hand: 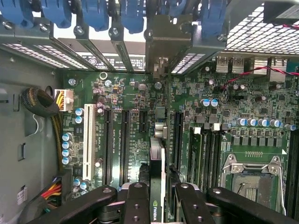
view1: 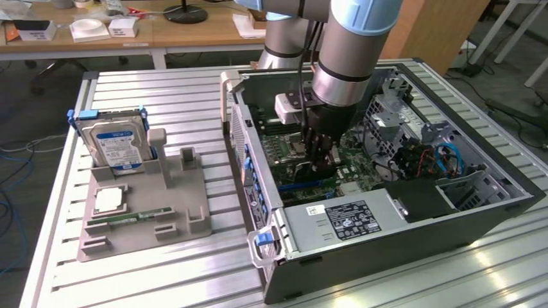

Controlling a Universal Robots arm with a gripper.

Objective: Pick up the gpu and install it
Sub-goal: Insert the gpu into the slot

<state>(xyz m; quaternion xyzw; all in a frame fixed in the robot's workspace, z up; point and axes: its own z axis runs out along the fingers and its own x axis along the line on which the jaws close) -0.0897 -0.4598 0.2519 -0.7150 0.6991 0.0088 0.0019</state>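
Arm is down inside the open PC case (view1: 479, 212); gripper (view1: 319, 160) sits low over the motherboard (view1: 360, 160).

Grip state: fingers (hand: 140, 203) closed on the gpu (hand: 157, 163), one on each side of it. In the wrist view the card is seen edge-on, a thin strip running from between the fingers toward the case's rear wall. Its metal bracket (hand: 161, 42) stands at the far end, up among the blue slot clips (hand: 96, 14) at the back of the case.

Card position: gpu is upright, over the expansion-slot area of the board. Black slots (hand: 117, 144) and a white slot (hand: 88, 140) lie to one side of the card, another black slot (hand: 177, 140) just beside it on the other. Can't tell if the card edge is seated or just above the board; contact is hidden by the card itself.

Around the hand, exterior view:
- Power supply (view1: 342, 221) w/ label is nearer the camera than the gripper, inside the case.
- CPU socket (hand: 250, 177) lies beyond the black slot on that side of the card.
- Well apart from the hand, outside the case on the exterior view's left: grey parts holder (view1: 184, 218) on the slatted table (view1: 145, 90), holding a hard drive (view1: 115, 144) w/ blue-white label upright, a memory stick (view1: 128, 219) and a CPU chip (view1: 111, 200) lying flat.
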